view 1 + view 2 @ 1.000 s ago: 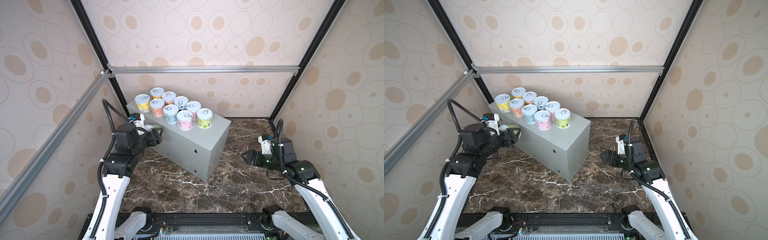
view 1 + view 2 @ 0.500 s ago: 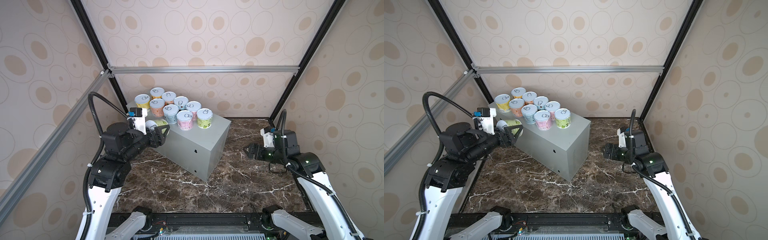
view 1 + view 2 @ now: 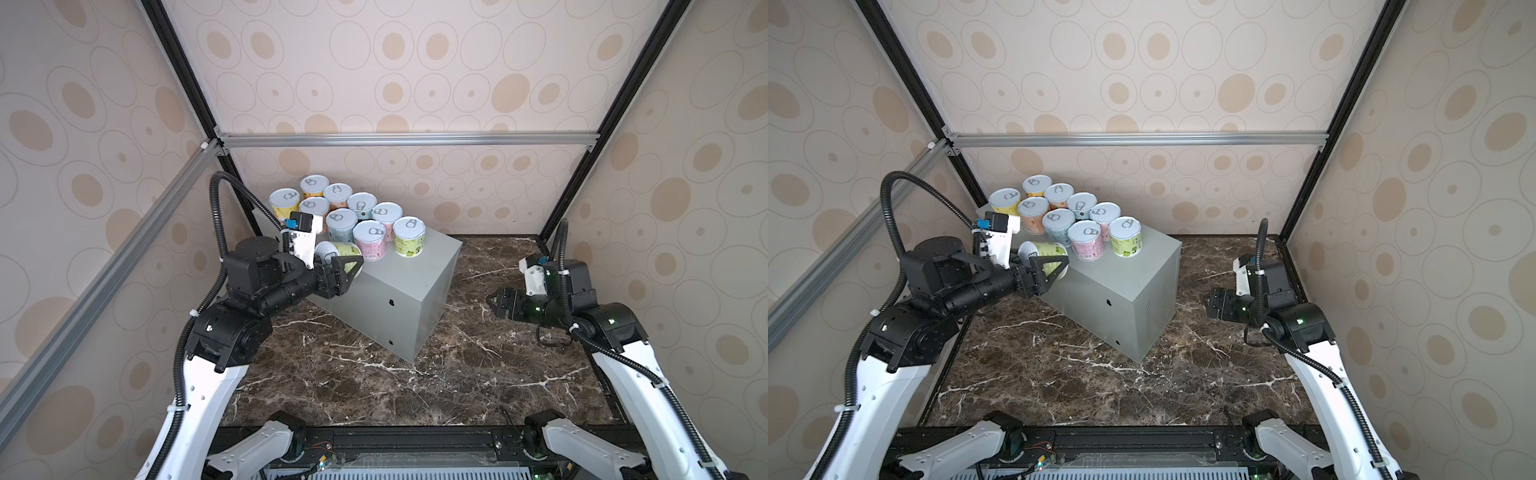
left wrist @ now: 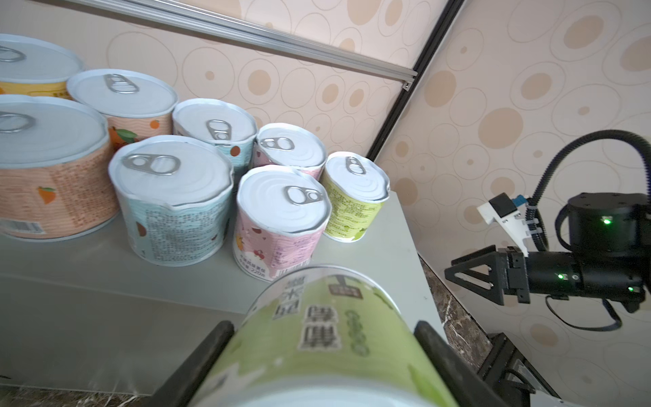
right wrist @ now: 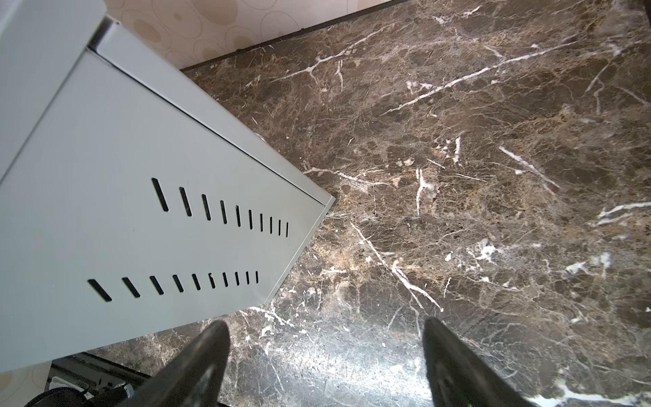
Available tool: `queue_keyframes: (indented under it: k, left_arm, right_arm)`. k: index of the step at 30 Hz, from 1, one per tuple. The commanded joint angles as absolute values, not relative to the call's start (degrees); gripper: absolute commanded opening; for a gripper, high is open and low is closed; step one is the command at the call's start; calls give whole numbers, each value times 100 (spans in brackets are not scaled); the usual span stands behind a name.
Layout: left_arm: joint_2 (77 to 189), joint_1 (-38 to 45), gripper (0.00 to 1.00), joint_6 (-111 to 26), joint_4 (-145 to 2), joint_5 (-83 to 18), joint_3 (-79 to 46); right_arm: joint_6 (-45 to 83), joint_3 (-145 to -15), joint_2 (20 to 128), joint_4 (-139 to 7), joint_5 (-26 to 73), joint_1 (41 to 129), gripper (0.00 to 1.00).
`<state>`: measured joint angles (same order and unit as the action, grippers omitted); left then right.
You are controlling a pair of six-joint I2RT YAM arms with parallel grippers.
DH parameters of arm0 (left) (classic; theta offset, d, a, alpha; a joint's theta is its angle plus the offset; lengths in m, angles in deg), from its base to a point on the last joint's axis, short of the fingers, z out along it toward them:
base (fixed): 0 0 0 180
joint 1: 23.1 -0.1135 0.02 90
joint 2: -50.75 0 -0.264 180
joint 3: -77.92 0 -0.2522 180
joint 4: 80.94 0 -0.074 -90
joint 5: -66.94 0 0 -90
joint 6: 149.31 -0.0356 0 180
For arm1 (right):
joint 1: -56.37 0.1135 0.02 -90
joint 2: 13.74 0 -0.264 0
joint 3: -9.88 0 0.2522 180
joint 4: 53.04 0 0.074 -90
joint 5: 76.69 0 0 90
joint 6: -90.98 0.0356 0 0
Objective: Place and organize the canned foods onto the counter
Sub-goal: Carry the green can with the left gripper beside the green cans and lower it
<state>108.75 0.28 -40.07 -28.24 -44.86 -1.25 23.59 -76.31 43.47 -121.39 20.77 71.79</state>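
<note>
The left gripper (image 3: 344, 266) is clamped on a green can (image 3: 337, 251), which is held tilted at the near left edge of the counter (image 3: 399, 286).
9 other cans (image 3: 341, 220) are seen upright in 2 close rows on the counter top. The right gripper (image 3: 493, 300) is spread wide and empty above the marble floor (image 3: 457, 374), apart from the counter.

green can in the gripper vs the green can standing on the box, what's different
Pose: the held green can is tilted sideways; the standing green can is upright. Support: the held one is clamped in the left gripper; the standing one rests on the grey box. Both have green labels and pull-tab lids.
</note>
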Motion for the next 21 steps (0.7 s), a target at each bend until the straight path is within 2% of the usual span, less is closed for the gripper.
queue_keyframes:
  k: [1,21]
  left_arm:
    - [10921,298,57,-4307,-3011,-4590,366]
    - [12209,2171,56,-4751,-1776,-2389,1708]
  right_arm:
    - [2284,-7640,4407,-12071,2016,7211,88]
    - [2087,-7408,4459,-11904,1980,7211,88]
